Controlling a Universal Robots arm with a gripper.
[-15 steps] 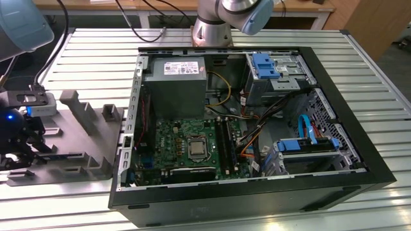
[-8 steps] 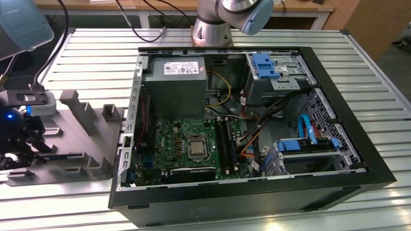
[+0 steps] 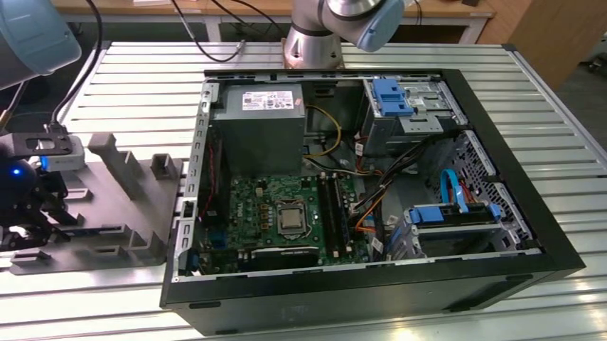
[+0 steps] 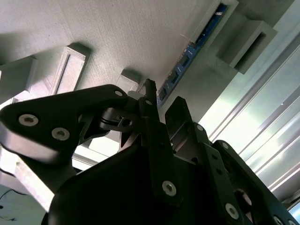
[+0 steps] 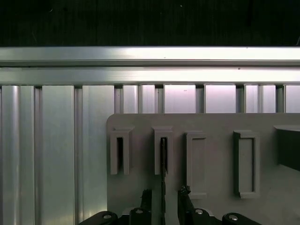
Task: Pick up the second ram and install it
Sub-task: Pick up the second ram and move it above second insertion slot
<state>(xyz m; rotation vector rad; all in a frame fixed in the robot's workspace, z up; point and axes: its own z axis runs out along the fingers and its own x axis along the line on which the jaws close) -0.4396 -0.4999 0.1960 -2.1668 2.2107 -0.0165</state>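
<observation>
Exterior view: my gripper (image 3: 30, 213) sits low over the grey tray (image 3: 128, 213), at the exterior view's left, on the slatted table (image 3: 142, 85). The open case (image 3: 531, 213) lies toward the exterior view's right, well apart from me, with the motherboard (image 3: 275, 206) flat inside it.

Second wrist view: the ram (image 4: 190, 58), a blue board, stands on edge in a slot of the tray (image 4: 117, 37). My fingers (image 4: 152, 122) are parted, one on each side of its near end. I can't tell from here whether either one touches it.

First wrist view: the ram (image 5: 163, 159) is edge-on, a thin dark line seated in its slot. One finger sits on each side of it, with a gap showing on both sides. Only part open, nothing gripped. Table slats lie just past the tray edge.
</observation>
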